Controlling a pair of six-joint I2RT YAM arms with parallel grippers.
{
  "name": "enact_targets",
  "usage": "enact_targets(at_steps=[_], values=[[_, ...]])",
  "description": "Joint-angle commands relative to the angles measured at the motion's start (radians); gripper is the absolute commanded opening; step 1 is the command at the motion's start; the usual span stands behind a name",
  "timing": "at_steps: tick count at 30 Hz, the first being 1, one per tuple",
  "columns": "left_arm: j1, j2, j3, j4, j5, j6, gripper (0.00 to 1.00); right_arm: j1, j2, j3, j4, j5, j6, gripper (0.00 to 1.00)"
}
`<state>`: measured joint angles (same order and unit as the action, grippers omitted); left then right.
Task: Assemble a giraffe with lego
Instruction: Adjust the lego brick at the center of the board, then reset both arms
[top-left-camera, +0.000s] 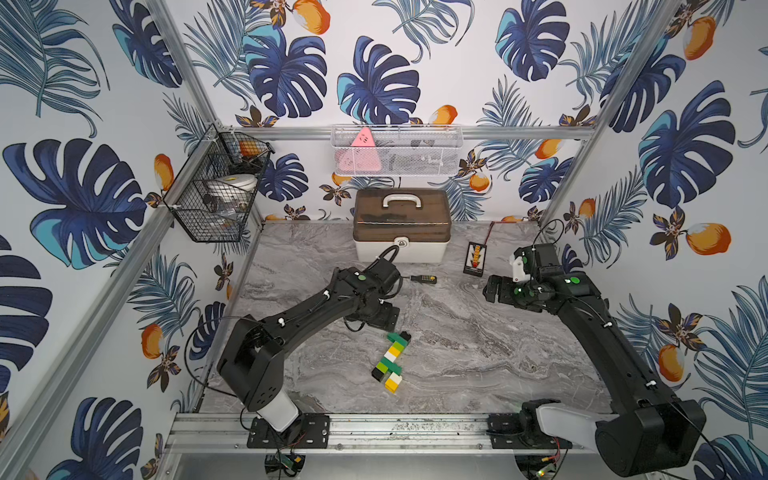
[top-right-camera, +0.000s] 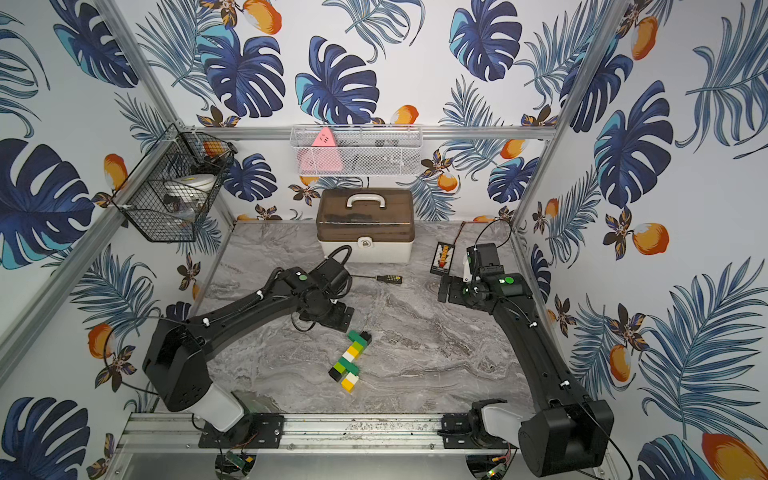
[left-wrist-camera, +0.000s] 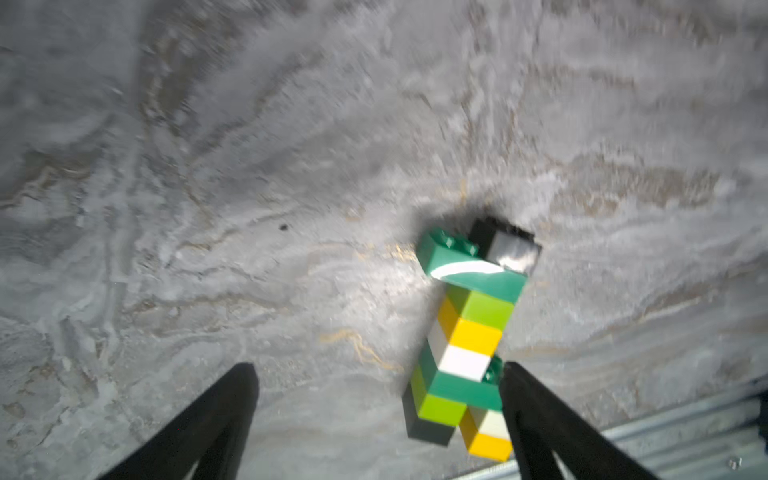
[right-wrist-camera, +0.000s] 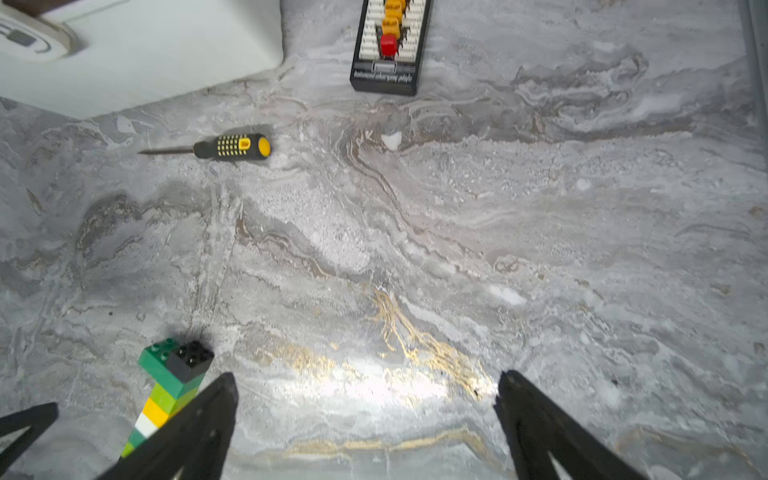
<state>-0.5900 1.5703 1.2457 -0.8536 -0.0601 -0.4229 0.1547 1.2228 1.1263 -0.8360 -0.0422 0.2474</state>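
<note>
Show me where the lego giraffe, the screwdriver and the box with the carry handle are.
giraffe (top-left-camera: 391, 356): in a top view, on the middle of its striped column.
screwdriver (right-wrist-camera: 226, 146): in the right wrist view, on its black-and-yellow handle.
box (top-left-camera: 415, 216): in a top view, on its brown lid.

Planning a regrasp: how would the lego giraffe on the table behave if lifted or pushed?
The giraffe, small joined plastic bricks, likely lifts stiff and light. Its long narrow column might pop apart if bent. Lying flat, square-sided, it should slide, not roll.
</note>
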Motion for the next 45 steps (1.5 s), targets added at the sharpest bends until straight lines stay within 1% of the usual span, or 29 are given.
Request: enact_targets(at_steps=[1, 3, 4, 6, 8, 10, 11, 14, 16, 18, 21, 22, 25, 26, 27, 28, 29, 31, 32, 34, 35, 37, 38, 39, 40, 41, 42, 44, 45], values=[[0.080, -0.070, -0.076, 0.297, -0.139, -0.054, 0.99, -0.006, 0.003, -0.050, 0.160, -0.063, 0.033, 1.00], [0.124, -0.094, -0.117, 0.384, -0.287, -0.055, 0.99, -0.006, -0.008, -0.098, 0.243, -0.080, 0.033, 1.00], [0.136, -0.093, -0.131, 0.416, -0.345, -0.030, 0.99, -0.006, -0.009, -0.124, 0.276, -0.036, 0.041, 1.00], [0.164, -0.087, -0.170, 0.498, -0.449, 0.035, 0.99, -0.008, -0.001, -0.184, 0.349, 0.142, 0.068, 1.00], [0.215, -0.101, -0.250, 0.611, -0.479, 0.075, 0.99, -0.014, 0.028, -0.244, 0.462, 0.206, 0.014, 1.00], [0.295, -0.146, -0.372, 0.772, -0.433, 0.089, 0.99, -0.026, 0.063, -0.321, 0.646, 0.153, -0.097, 1.00], [0.338, -0.176, -0.443, 0.862, -0.394, 0.099, 0.99, -0.033, 0.076, -0.359, 0.736, 0.096, -0.151, 1.00], [0.423, -0.244, -0.600, 1.089, -0.302, 0.201, 0.99, -0.059, 0.100, -0.468, 0.990, -0.038, -0.189, 1.00], [0.454, -0.247, -0.632, 1.136, -0.281, 0.296, 0.99, -0.072, 0.123, -0.538, 1.163, -0.107, -0.200, 1.00], [0.477, -0.216, -0.651, 1.184, -0.284, 0.369, 0.99, -0.077, 0.170, -0.571, 1.269, -0.110, -0.222, 1.00], [0.531, -0.151, -0.684, 1.276, -0.260, 0.366, 0.99, -0.092, 0.273, -0.556, 1.309, -0.083, -0.260, 1.00], [0.541, -0.129, -0.707, 1.343, -0.248, 0.366, 0.99, -0.101, 0.304, -0.560, 1.344, -0.085, -0.272, 1.00], [0.570, -0.042, -0.749, 1.495, -0.222, 0.320, 0.99, -0.141, 0.377, -0.567, 1.448, -0.133, -0.273, 1.00], [0.580, -0.027, -0.724, 1.458, -0.199, 0.310, 0.99, -0.162, 0.405, -0.571, 1.496, -0.176, -0.256, 1.00], [0.583, -0.012, -0.721, 1.477, -0.169, 0.302, 0.99, -0.174, 0.429, -0.571, 1.515, -0.194, -0.247, 1.00], [0.586, 0.012, -0.729, 1.525, -0.124, 0.317, 0.99, -0.177, 0.429, -0.566, 1.511, -0.198, -0.250, 1.00], [0.586, 0.024, -0.705, 1.496, -0.102, 0.328, 0.99, -0.176, 0.420, -0.559, 1.471, -0.190, -0.255, 1.00], [0.585, 0.052, -0.700, 1.511, 0.014, 0.378, 0.99, -0.176, 0.425, -0.582, 1.534, -0.187, -0.253, 1.00], [0.585, 0.049, -0.706, 1.519, 0.050, 0.388, 0.99, -0.175, 0.418, -0.590, 1.539, -0.179, -0.254, 1.00], [0.585, 0.034, -0.754, 1.591, 0.072, 0.397, 0.99, -0.159, 0.404, -0.622, 1.576, -0.131, -0.256, 1.00], [0.584, 0.026, -0.786, 1.645, 0.080, 0.402, 0.99, -0.137, 0.400, -0.666, 1.639, -0.061, -0.256, 1.00], [0.570, 0.043, -0.841, 1.748, 0.027, 0.403, 0.99, -0.130, 0.442, -0.763, 1.895, -0.021, -0.238, 1.00], [0.567, 0.075, -0.871, 1.859, 0.011, 0.392, 0.99, -0.128, 0.408, -0.750, 1.803, -0.010, -0.247, 1.00], [0.566, 0.072, -0.871, 1.843, 0.007, 0.389, 0.99, -0.124, 0.413, -0.729, 1.758, -0.010, -0.252, 1.00], [0.566, 0.055, -0.860, 1.792, 0.004, 0.395, 0.99, -0.118, 0.442, -0.705, 1.776, -0.015, -0.256, 1.00], [0.566, 0.071, -0.869, 1.838, 0.002, 0.393, 0.99, -0.116, 0.431, -0.684, 1.713, -0.008, -0.260, 1.00], [0.566, 0.068, -0.866, 1.831, 0.000, 0.393, 0.99, -0.115, 0.423, -0.679, 1.678, 0.006, -0.256, 1.00], [0.560, 0.067, -0.867, 1.830, -0.017, 0.399, 0.99, -0.108, 0.440, -0.690, 1.741, 0.017, -0.259, 1.00], [0.552, 0.062, -0.864, 1.817, -0.029, 0.404, 0.99, -0.106, 0.427, -0.687, 1.707, 0.022, -0.259, 1.00]])
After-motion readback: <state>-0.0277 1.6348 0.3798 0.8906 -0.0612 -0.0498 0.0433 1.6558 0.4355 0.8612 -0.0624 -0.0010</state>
